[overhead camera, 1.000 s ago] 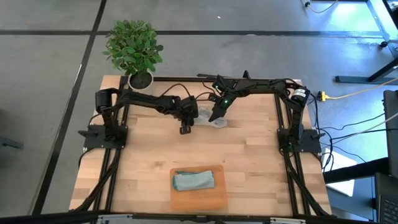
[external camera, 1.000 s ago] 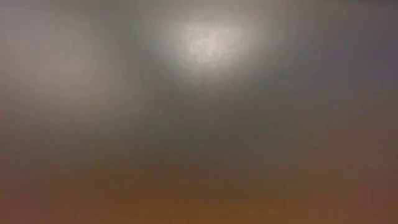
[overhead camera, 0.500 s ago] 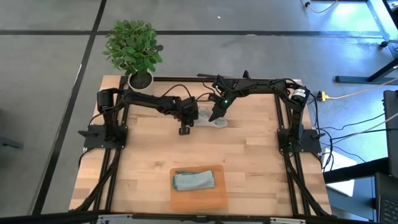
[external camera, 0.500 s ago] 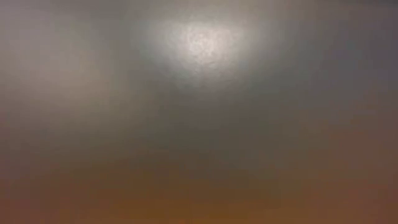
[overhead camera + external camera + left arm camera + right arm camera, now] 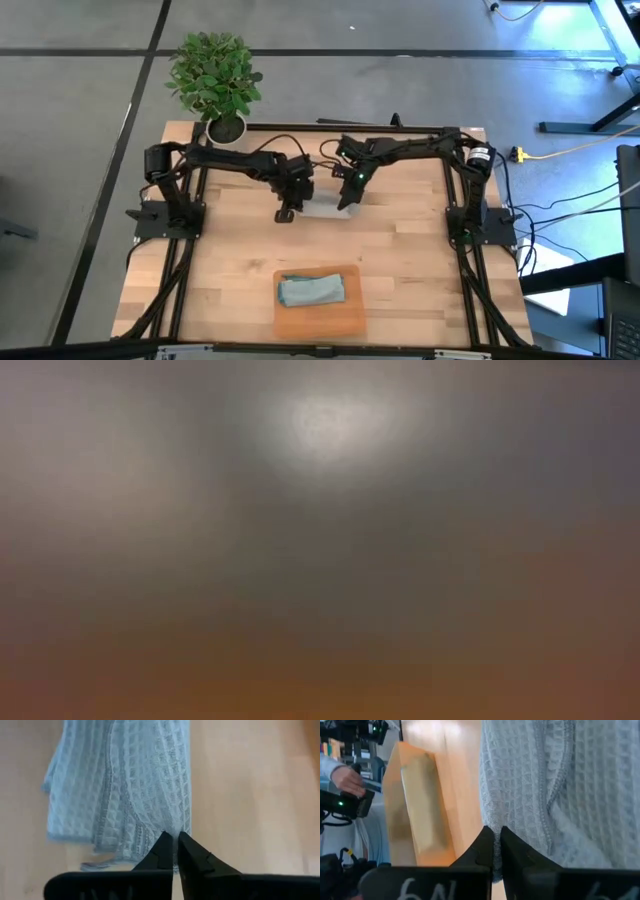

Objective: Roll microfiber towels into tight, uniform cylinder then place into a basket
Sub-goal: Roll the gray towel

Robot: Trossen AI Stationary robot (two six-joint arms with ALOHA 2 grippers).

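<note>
Left gripper (image 5: pixel 174 851): jaws pressed nearly together on the hem of the grey towel (image 5: pixel 131 795), pinching its near edge; the waffle-weave cloth hangs slack and creased beyond the tips. Right gripper (image 5: pixel 493 851): jaws likewise closed to a slit, nipping the edge of the same grey cloth, which fills most of that wrist view.

From above, both grippers meet at the back-middle of the worktop (image 5: pixel 420 260), left gripper (image 5: pixel 285 213) and right gripper (image 5: pixel 347 202) flanking the grey towel, of which only a pale strip shows between them. Whether it is lifted clear or dragging on the wood cannot be told.

Nearer the front edge sits the orange basket (image 5: pixel 318 318). The blue-teal towel (image 5: pixel 311 290) lies in it, already bundled, across the far half.

A potted plant (image 5: pixel 215 78) stands at the back left corner, well apart from the work. A person's hand (image 5: pixel 349 780) shows in the room beyond the worktop. The low view shows nothing usable.

Judgement: first towel done; the second is at the lay-out or start-of-roll stage, held by two edge points. Next move likely calls for both arms to travel together, keeping the held edge taut and straight so the roll starts even.
</note>
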